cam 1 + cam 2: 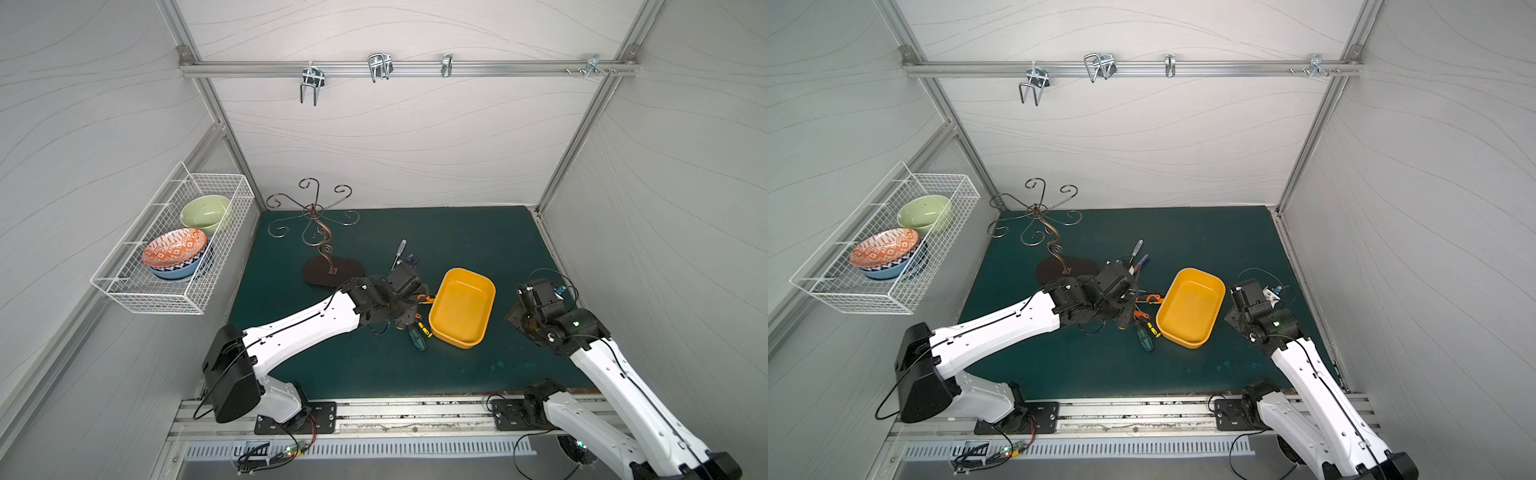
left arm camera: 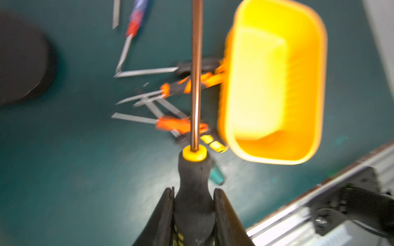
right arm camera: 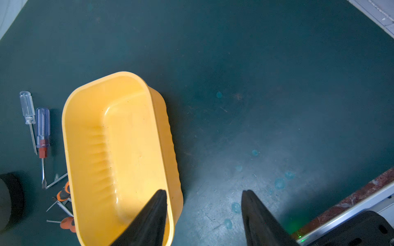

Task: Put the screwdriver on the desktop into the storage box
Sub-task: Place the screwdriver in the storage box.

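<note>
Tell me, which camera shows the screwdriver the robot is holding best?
The left wrist view: the screwdriver fills the middle, its black handle pinched by the left gripper. In both top views the left arm nearly hides it. The right wrist view misses it.

Setting: enclosed laboratory robot cell.
Enclosure: pale wall panels (image 1: 395,145) on aluminium framing (image 1: 407,68), hooks (image 1: 311,85) along the rail.
Worktop: dark teal worktop (image 1: 478,241); two robot arms (image 1: 299,324) bolted to a slotted front rail (image 1: 374,415).
Props: wire basket (image 1: 137,297) of bowls (image 1: 174,249), scrolled metal stand (image 1: 322,241), loose screwdrivers (image 3: 27,108), yellow storage box (image 1: 488,307), exposed cabling (image 1: 257,455).
</note>
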You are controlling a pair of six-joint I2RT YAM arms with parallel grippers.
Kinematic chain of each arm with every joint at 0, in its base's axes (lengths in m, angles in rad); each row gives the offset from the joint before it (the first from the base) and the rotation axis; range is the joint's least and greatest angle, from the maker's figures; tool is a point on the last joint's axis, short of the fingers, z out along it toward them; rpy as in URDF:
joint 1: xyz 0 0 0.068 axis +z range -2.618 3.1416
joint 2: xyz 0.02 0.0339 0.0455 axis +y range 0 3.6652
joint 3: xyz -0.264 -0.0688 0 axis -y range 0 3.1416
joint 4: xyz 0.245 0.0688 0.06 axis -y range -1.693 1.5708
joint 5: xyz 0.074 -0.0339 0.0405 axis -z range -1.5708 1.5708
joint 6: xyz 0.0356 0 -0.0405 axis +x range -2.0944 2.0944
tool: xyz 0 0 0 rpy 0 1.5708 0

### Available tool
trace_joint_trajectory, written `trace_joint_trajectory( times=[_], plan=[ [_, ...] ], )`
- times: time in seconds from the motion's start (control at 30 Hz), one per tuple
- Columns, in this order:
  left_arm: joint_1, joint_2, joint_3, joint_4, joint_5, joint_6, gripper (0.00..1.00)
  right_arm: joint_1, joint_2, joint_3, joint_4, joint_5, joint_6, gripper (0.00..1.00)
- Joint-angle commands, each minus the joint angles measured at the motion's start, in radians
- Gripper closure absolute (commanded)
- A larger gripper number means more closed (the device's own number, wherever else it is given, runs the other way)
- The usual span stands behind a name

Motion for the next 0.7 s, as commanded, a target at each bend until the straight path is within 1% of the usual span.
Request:
trace_joint_trajectory(
  times=[0.0,0.13,0.3,0.5,0.6,0.67],
  plan=[
    [-0.044,0.138,0.147,0.040,0.039,0.073,1.00,-0.005,-0.040,0.017,-0.062,0.048,0.010,0.41],
    [-0.075,0.309,0.310,0.018,0.072,0.118,1.00,-0.005,-0.074,0.023,-0.082,0.063,0.010,0.41],
    [-0.075,0.487,0.463,-0.057,0.093,0.139,1.00,-0.005,-0.100,0.015,-0.093,0.072,0.022,0.41],
    [-0.075,0.635,0.601,-0.109,0.075,0.144,1.00,-0.005,-0.107,-0.001,-0.086,0.069,0.024,0.40],
    [-0.075,0.699,0.642,-0.130,0.069,0.141,1.00,-0.005,-0.105,0.000,-0.084,0.069,0.024,0.41],
    [-0.075,0.736,0.674,-0.148,0.056,0.136,0.96,-0.005,-0.104,-0.001,-0.083,0.069,0.024,0.41]
  ],
)
